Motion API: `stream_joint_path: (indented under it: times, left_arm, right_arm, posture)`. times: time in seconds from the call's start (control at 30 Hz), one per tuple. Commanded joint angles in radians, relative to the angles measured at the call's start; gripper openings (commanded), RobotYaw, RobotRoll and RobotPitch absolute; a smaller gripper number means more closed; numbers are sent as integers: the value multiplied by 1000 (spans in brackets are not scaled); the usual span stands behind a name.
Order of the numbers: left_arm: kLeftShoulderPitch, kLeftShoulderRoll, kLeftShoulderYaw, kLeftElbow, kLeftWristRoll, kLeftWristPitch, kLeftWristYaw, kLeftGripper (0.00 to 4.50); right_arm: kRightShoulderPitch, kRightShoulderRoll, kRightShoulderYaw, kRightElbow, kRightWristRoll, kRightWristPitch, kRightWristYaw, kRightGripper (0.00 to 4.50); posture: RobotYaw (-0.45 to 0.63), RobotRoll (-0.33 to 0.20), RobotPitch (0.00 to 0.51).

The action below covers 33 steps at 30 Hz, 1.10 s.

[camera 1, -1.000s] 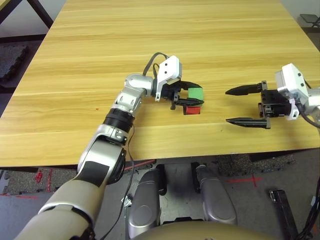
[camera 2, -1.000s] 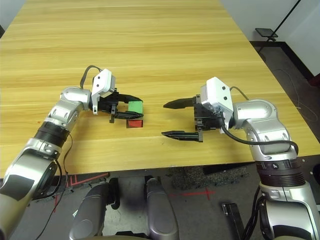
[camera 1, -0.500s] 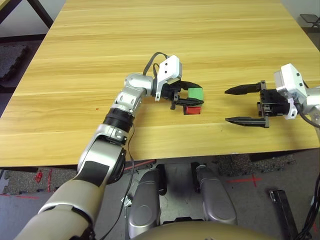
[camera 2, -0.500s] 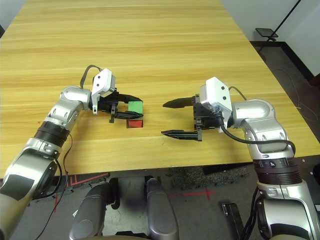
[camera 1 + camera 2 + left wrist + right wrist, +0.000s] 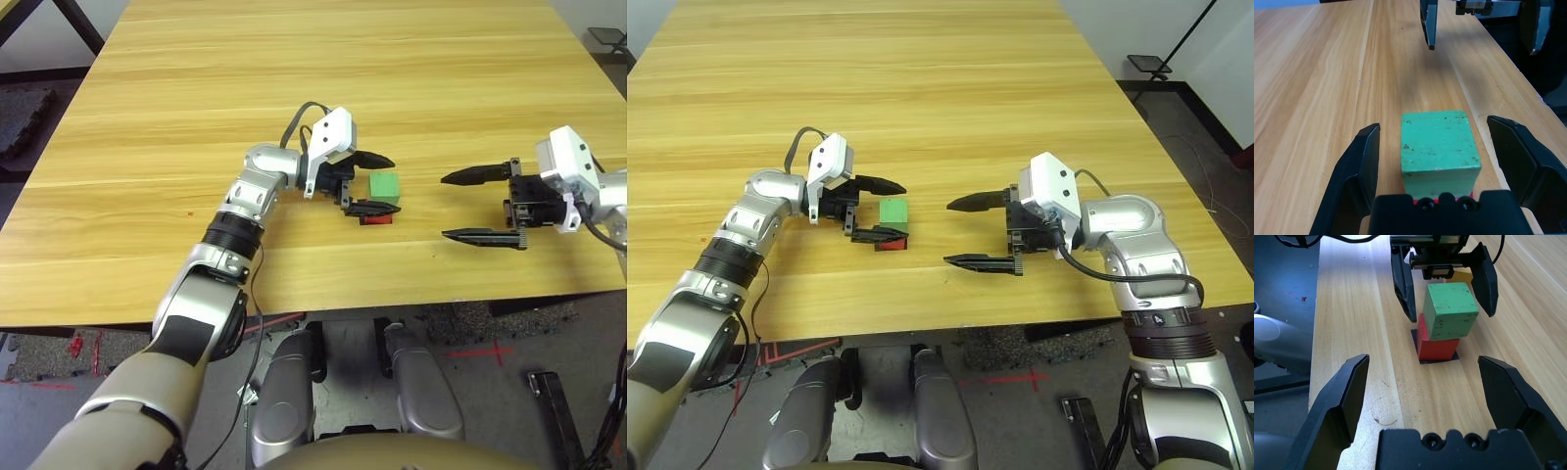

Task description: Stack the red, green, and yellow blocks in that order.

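Observation:
The green block (image 5: 384,184) rests on the red block (image 5: 1436,347), turned slightly askew and overhanging one side. The red block stands on a flat black square patch (image 5: 1440,361). My left gripper (image 5: 395,184) is open, with one finger on each side of the green block and a gap to both of its faces. In the right wrist view a sliver of the yellow block (image 5: 1464,275) shows behind the stack, under my left gripper. My right gripper (image 5: 444,207) is open and holds nothing, a short way to the right of the stack and pointing at it.
The wooden table (image 5: 294,78) stretches bare far beyond the stack and to the left. Its front edge runs close below both grippers. A dark floor mat (image 5: 24,117) lies off the table's left side.
My left gripper's fingers have spread apart and let go of the green block, which stays on the red one. The right arm has hardly moved.

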Motion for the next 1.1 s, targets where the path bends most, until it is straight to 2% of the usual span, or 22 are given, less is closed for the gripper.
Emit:
stream_joint_path:
  times: [0.03,0.57,0.73,0.9,1.03,1.1]
  left_arm:
    - [-5,21,12,-12,-8,22,-21,4461]
    - [-53,126,66,35,-18,33,-83,4461]
    - [-76,136,75,82,-5,13,-85,4461]
    - [-89,128,85,111,5,-16,-44,4461]
    - [-133,143,109,220,54,-61,103,4461]
    - [-140,158,118,262,66,-89,123,4461]
  right_arm:
    - [-4,2,13,8,-8,-11,10,4500]
    - [-22,18,28,33,-21,-21,22,4500]
    - [-28,28,35,37,-24,-24,20,4500]
    - [-30,29,35,41,-26,-28,23,4500]
    - [-33,26,31,46,-27,-28,22,4500]
    - [-31,24,29,43,-26,-27,21,4500]
  posture:
    - [145,45,239]
    - [165,44,236]
    - [169,44,235]
    - [170,42,232]
    - [167,40,230]
    - [167,38,231]
